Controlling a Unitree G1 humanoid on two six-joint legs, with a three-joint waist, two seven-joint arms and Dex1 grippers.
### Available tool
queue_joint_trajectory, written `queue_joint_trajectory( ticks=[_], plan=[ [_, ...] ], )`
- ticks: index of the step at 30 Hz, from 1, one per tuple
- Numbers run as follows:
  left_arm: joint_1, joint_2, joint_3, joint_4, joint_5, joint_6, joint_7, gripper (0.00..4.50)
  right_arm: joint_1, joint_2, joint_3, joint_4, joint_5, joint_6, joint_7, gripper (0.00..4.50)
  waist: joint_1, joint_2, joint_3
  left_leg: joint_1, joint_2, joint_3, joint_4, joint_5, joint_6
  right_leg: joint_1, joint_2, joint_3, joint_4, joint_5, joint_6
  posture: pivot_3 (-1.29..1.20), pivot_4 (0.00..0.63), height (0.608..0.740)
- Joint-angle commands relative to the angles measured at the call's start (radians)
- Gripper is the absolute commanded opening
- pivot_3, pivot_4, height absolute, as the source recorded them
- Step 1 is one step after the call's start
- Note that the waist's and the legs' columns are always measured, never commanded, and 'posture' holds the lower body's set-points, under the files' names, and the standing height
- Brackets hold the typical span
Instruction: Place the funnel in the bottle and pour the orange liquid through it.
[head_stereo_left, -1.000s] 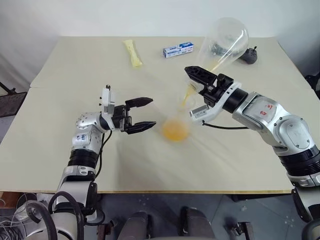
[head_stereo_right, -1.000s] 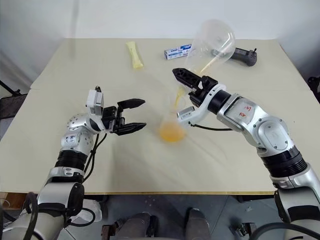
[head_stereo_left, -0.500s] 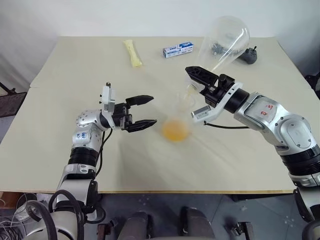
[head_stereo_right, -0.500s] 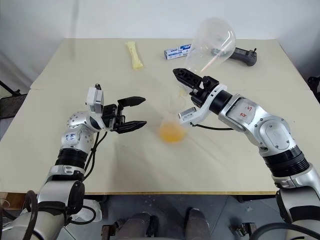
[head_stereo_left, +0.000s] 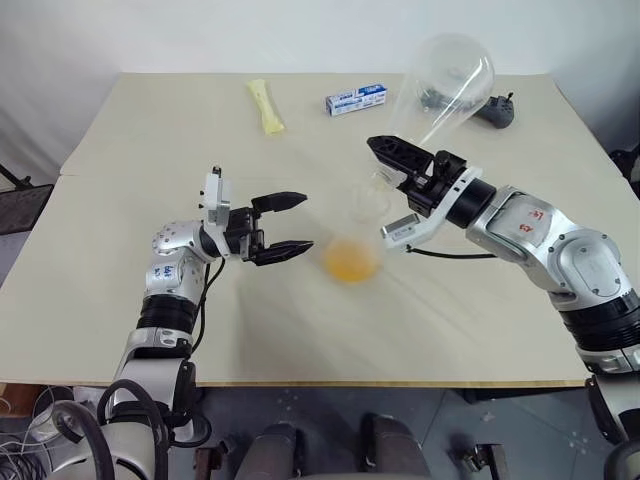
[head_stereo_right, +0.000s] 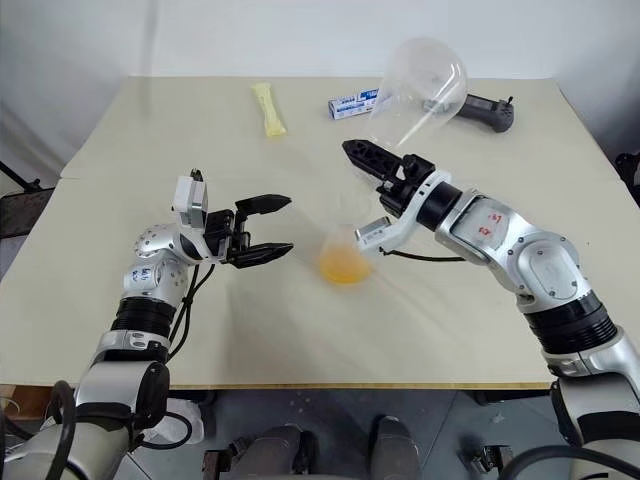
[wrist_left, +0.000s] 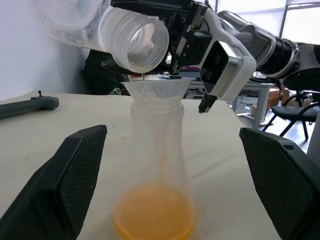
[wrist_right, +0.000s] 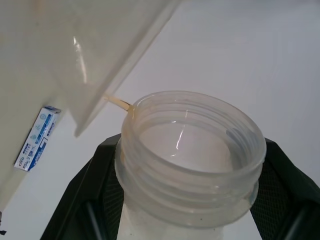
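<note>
R gripper (head_stereo_left: 392, 155): jaws pressed on the threaded neck of a big clear flask (head_stereo_left: 448, 85), held tipped up, mouth down over the funnel (wrist_left: 157, 88). Flask looks near empty; thin orange trickle at its lip in the R wrist view.

L gripper (head_stereo_left: 290, 226): jaws spread wide, nothing between them, level w/ the table, pointing at the bottle (wrist_left: 156, 150) from its left, just beside it, not touching.

Funnel sits in the bottle neck, rim just under the flask mouth. Bottle stands upright mid-table (head_stereo_left: 150, 120), between the two grippers. Orange liquid (wrist_left: 154, 218) pools in the bottle's wide base, shallow layer.

Far side of table: pale yellow packet (head_stereo_left: 266, 106) toward the left, small blue-white box (head_stereo_left: 356, 99) near centre, dark handle-like object (head_stereo_right: 485, 110) at the right, partly behind the flask. All well apart from the bottle.
</note>
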Motion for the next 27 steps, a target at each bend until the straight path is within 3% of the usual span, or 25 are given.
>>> queue_joint_trajectory(
  ticks=[1, 8, 12, 19, 22, 27],
  plan=[
    [-0.01, -0.005, 0.004, -0.017, -0.002, -0.019, -0.004, 4.5, 0.02, 0.034, -0.078, -0.061, 0.106, 0.071, 0.066, 2.8, 0.001, 0.0, 0.0, 0.0, 0.0, 0.0, 0.0, 0.0, 0.0, 0.0, 0.0, 0.0, 0.0, 0.0, 0.0, 0.0, 0.15, 0.74],
    [-0.018, -0.011, 0.003, -0.007, 0.004, -0.027, -0.002, 4.5, 0.073, 0.12, -0.141, -0.136, 0.235, 0.209, 0.181, 2.8, 0.001, 0.0, 0.0, 0.0, 0.0, 0.0, 0.0, 0.0, 0.0, 0.0, 0.0, 0.0, 0.0, 0.0, 0.0, 0.0, 0.15, 0.74],
    [-0.023, -0.012, 0.007, -0.001, 0.011, -0.035, 0.008, 4.5, 0.079, 0.29, -0.268, -0.2, 0.42, 0.533, 0.289, 2.8, 0.001, -0.001, 0.0, 0.0, 0.0, 0.0, 0.001, 0.0, 0.0, 0.0, 0.0, -0.001, 0.001, 0.0, 0.0, 0.0, 0.15, 0.74],
    [-0.004, -0.003, 0.005, -0.024, 0.011, -0.021, 0.013, 4.5, 0.034, 0.463, -0.5, -0.256, 0.693, 1.02, 0.345, 2.8, 0.002, -0.001, 0.0, 0.0, 0.0, -0.003, 0.001, 0.0, 0.0, 0.0, 0.0, -0.001, 0.002, 0.0, 0.0, 0.0, 0.15, 0.74],
    [-0.002, -0.002, 0.004, -0.029, 0.01, -0.016, 0.015, 4.5, 0.056, 0.479, -0.597, -0.26, 0.827, 1.118, 0.361, 2.8, 0.002, -0.001, 0.0, 0.0, 0.0, -0.003, 0.0, 0.0, 0.0, 0.0, 0.0, -0.001, 0.002, 0.0, 0.0, 0.0, 0.15, 0.74],
    [0.0, 0.004, 0.004, -0.034, 0.011, -0.008, 0.015, 4.5, 0.117, 0.468, -0.755, -0.195, 1.005, 1.13, 0.336, 2.8, 0.002, -0.001, 0.0, 0.0, -0.001, -0.003, 0.0, 0.0, 0.0, 0.0, 0.0, -0.001, 0.002, 0.0, 0.0, 0.0, 0.15, 0.74]
  ],
)
